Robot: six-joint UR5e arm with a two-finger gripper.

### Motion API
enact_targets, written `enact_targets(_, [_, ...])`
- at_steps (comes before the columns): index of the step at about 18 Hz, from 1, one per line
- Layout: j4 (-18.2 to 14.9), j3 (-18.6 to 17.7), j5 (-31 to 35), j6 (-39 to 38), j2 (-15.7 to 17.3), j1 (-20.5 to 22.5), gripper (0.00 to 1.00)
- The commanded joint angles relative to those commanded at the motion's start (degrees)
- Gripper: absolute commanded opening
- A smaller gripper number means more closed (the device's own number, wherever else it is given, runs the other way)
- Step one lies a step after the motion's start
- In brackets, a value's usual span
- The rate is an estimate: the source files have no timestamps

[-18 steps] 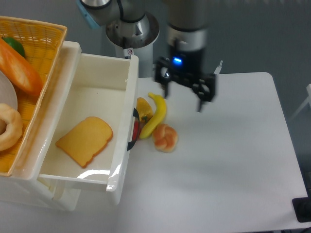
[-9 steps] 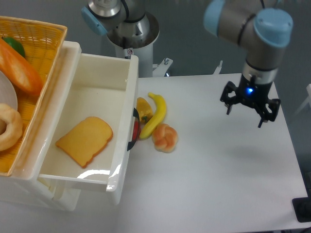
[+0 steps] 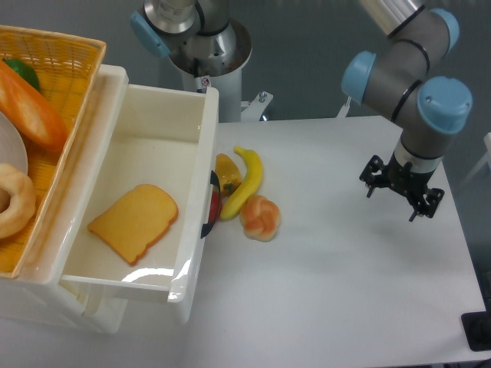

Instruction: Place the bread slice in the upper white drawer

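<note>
Since a few seconds ago the arm dropped much lower at the right of the white desk [image 3: 345, 291]; black two-finger claw [image 3: 401, 201] points down, fingers apart, empty; flat orange-tan bread slice [image 3: 134, 221] lies on the floor of the glossy white upper drawer [image 3: 196, 230], unmoved; long axis diagonal, rounded top toward far right; yellow banana [image 3: 244, 181] just right of the drawer front.

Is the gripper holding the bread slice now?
No, the gripper is empty over the table; the bread slice lies in the upper white drawer.
</note>
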Motion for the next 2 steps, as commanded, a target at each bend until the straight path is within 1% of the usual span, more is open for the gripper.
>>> enact_targets(2, [0.18,0.09,0.52,0.00,0.09,0.00,1.00])
